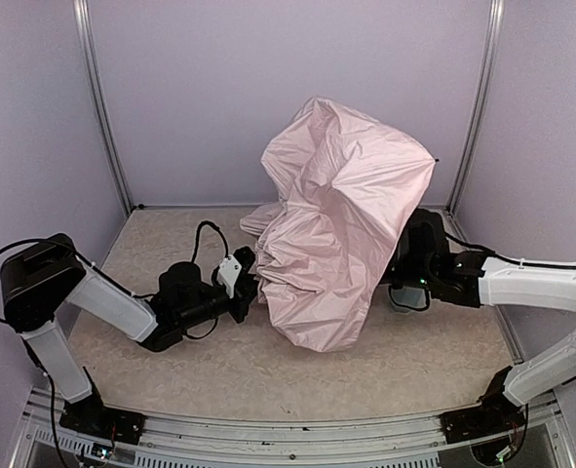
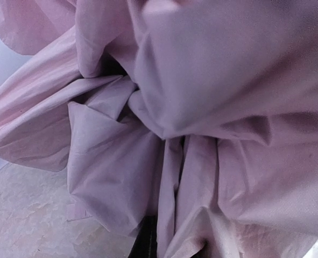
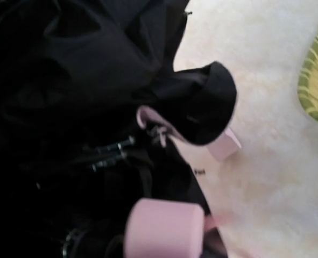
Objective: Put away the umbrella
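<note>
The umbrella (image 1: 341, 224) is half collapsed, a big crumpled mound of shiny pale-pink fabric in the middle of the table, between my two arms. My left gripper (image 1: 249, 283) is pushed into its left side. Pink folds (image 2: 202, 107) fill the left wrist view and cover the fingers. My right arm's wrist (image 1: 424, 253) reaches under the canopy from the right, its fingers hidden there. In the right wrist view I see the black lining (image 3: 67, 80), thin metal ribs (image 3: 110, 153) and the small pink handle (image 3: 164, 228) right at my jaws, with a pink strap tab (image 3: 223, 145) beside it.
A woven yellow tray (image 3: 317, 75) shows at the right edge of the right wrist view, on the pale tabletop (image 3: 266, 177). Lilac walls with metal corner posts (image 1: 102, 117) close in the table at the back and sides.
</note>
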Robot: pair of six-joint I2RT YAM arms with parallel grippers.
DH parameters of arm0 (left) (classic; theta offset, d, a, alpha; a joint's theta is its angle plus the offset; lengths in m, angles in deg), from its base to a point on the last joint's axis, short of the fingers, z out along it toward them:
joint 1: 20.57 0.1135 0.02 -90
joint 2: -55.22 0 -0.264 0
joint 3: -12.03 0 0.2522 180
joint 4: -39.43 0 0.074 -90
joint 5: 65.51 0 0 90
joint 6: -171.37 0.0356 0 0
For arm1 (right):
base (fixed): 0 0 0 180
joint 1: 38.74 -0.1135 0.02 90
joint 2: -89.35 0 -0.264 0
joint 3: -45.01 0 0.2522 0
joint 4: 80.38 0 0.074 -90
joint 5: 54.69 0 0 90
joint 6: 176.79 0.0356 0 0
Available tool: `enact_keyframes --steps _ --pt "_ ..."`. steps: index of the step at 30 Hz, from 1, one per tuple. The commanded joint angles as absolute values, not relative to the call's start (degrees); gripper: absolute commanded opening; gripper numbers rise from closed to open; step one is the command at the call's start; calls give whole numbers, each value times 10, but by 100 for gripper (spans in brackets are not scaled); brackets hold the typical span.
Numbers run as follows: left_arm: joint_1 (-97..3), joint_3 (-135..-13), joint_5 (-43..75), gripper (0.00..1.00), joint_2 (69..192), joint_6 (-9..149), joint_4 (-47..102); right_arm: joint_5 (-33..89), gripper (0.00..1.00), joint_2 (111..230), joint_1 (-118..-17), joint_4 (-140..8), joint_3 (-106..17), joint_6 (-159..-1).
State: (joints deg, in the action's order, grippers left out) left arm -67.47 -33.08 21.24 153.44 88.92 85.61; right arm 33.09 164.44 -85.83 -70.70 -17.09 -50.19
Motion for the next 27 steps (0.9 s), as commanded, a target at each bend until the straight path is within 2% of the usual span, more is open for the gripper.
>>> enact_keyframes --steps 1,6,14,17,20,21,23,24,26,27 --pt "-642 -381 253 0 1548 919 931 185 0 1638 -893 -681 -153 -517" --pt "-629 -410 244 0 1562 951 968 196 0 1652 -924 -637 -158 -552" --pt "-614 -409 212 0 1597 976 982 298 0 1655 -945 -626 -150 -550" --pt "-614 -401 234 7 1621 968 972 318 0 1690 -959 -631 -149 -553" --pt "-627 -400 292 21 1618 982 942 341 0 1735 -968 -618 -151 -531" --pt "-631 -405 316 31 1611 984 913 349 0 1750 -970 -613 -153 -519" --pt "-635 -419 372 64 1596 977 853 367 0 1775 -970 -600 -159 -497" --pt "-635 -425 421 75 1591 972 833 377 0 1784 -971 -593 -161 -488" --pt "-628 -434 539 94 1586 954 814 386 0 1795 -971 -587 -162 -472" --pt "-619 -441 589 98 1586 935 793 388 0 1801 -972 -583 -161 -465"
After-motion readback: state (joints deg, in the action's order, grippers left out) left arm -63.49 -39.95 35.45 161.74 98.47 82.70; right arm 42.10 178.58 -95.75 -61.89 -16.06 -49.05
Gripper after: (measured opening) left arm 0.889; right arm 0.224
